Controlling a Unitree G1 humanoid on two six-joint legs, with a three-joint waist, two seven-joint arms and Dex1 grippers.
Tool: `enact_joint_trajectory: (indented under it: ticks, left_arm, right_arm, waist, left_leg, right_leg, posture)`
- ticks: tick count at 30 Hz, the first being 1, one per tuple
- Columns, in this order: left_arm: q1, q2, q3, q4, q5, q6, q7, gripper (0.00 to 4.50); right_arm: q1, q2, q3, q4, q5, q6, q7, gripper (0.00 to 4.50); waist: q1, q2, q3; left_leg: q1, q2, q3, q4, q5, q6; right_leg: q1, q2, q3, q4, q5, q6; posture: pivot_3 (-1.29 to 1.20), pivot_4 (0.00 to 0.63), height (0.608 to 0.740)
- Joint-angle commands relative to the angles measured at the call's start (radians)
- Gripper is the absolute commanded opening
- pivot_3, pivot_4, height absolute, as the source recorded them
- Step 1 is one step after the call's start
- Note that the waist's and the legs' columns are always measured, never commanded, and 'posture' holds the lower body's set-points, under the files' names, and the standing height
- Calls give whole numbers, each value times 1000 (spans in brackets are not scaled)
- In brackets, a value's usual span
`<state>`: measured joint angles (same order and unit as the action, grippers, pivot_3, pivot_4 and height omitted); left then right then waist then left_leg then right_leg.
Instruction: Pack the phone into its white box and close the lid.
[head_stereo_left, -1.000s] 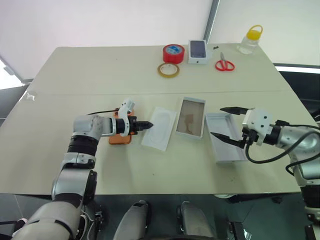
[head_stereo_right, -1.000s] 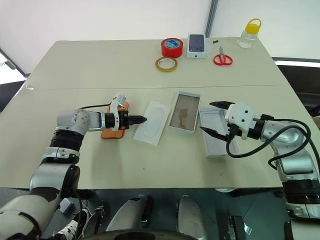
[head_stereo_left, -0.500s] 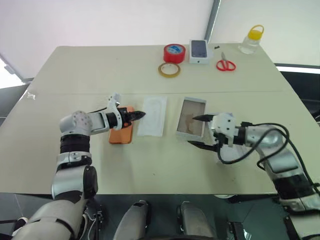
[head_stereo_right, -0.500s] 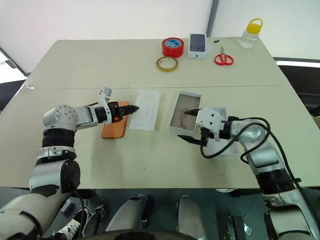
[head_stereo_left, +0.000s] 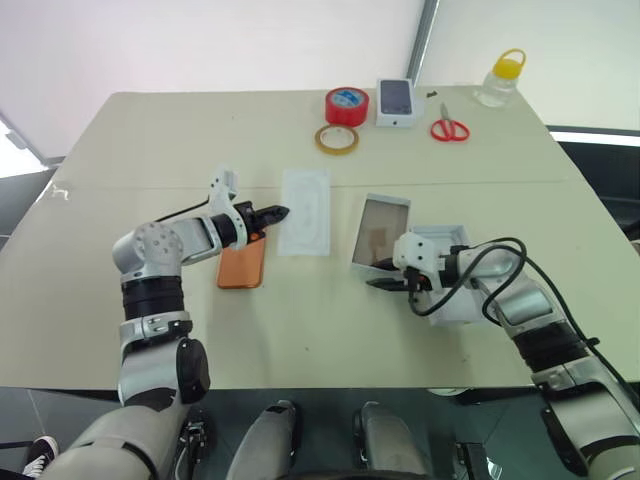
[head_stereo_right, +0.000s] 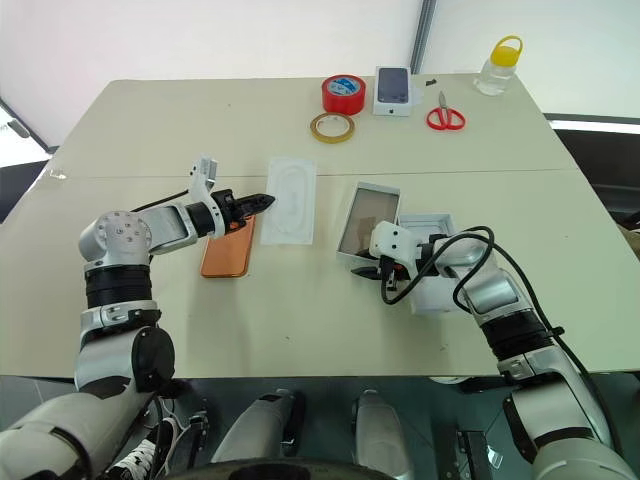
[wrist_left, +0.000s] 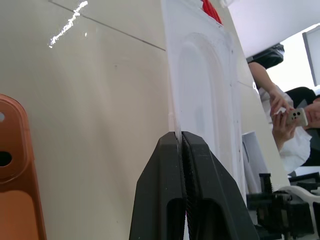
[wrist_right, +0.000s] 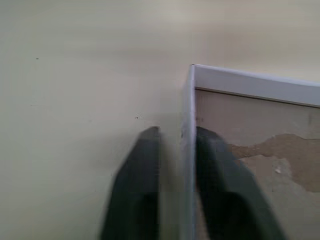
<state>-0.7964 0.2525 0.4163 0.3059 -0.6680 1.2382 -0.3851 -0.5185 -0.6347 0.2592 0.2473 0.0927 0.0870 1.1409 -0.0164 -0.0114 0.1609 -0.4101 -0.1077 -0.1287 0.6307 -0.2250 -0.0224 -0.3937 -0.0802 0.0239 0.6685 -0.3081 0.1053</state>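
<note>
The orange phone (head_stereo_left: 243, 265) lies flat on the table, also in the left wrist view (wrist_left: 15, 190). Just beyond it my left gripper (head_stereo_left: 283, 211) is shut on the left edge of a flat white insert sheet (head_stereo_left: 305, 197), pinched between the black fingertips (wrist_left: 172, 150). The white box (head_stereo_left: 382, 225), an open tray with a brownish floor, sits at mid-table. My right gripper (head_stereo_left: 380, 276) straddles its near wall by a corner (wrist_right: 186, 100), closing on it. The plain white lid (head_stereo_left: 447, 236) lies open side up to the right, partly under my right arm.
Along the far edge stand a red tape roll (head_stereo_left: 347, 105), a tan tape ring (head_stereo_left: 338, 139), a small box with a phone picture (head_stereo_left: 396, 101), red scissors (head_stereo_left: 450, 129) and a yellow-capped bottle (head_stereo_left: 500, 80). A person holding a phone (wrist_left: 292, 117) sits beyond the table.
My left gripper has carried the insert sheet away from the phone toward the far side. My right gripper moved left from the lid to the white box and is closing on its wall.
</note>
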Motion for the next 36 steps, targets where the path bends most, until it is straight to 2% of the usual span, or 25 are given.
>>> enact_joint_trajectory:
  ticks: [1,8,12,15,21,26,35,36]
  left_arm:
    - [-15,-8,20,-32,-35,-6,11,0]
    - [-40,-41,18,-26,-60,-10,25,0]
    - [-39,-53,8,-36,-63,-3,40,0]
    - [-21,-70,1,-62,-72,13,57,0]
    - [12,-104,5,-116,-80,16,106,0]
    - [69,-128,-50,-210,-64,5,139,0]
    - [124,-160,-92,-235,-49,-15,174,0]
    - [129,-162,-99,-240,-50,-15,173,305]
  right_arm:
    - [-15,22,-18,-74,43,10,27,54]
    - [-6,113,53,-165,-1,-54,8,54]
    - [-12,157,68,-171,-14,9,-29,54]
    - [-20,161,70,-148,-39,-2,-57,911]
    - [-19,121,8,-209,2,38,-56,3983]
    - [65,-46,-64,-260,35,56,22,3983]
    - [70,-88,-124,-168,17,1,-36,3983]
    - [62,-84,-128,-160,20,0,-43,4015]
  waist:
    - [-1,0,0]
    - [-3,0,0]
    - [0,0,0]
    - [0,0,0]
    - [-2,0,0]
    - [6,-1,0]
    - [-1,-1,0]
    - [-1,-1,0]
  left_leg:
    - [0,0,0,0,0,0]
    - [0,0,0,0,0,0]
    - [0,0,0,0,0,0]
    - [0,0,0,0,0,0]
    - [0,0,0,0,0,-1]
    - [0,0,0,0,0,0]
    - [0,0,0,0,0,0]
    - [0,0,0,0,0,0]
  right_leg:
    - [0,0,0,0,0,0]
    - [0,0,0,0,0,0]
    - [-1,0,0,0,0,0]
    - [-1,0,0,0,0,0]
    - [-1,0,0,0,0,0]
    - [1,0,-1,-2,0,0]
    - [0,1,0,0,0,0]
    - [0,0,0,0,0,0]
  posture:
    - [0,150,740]
    - [0,150,740]
    - [0,150,740]
    - [0,150,740]
    - [0,150,740]
    - [0,150,740]
    - [0,150,740]
    - [0,150,740]
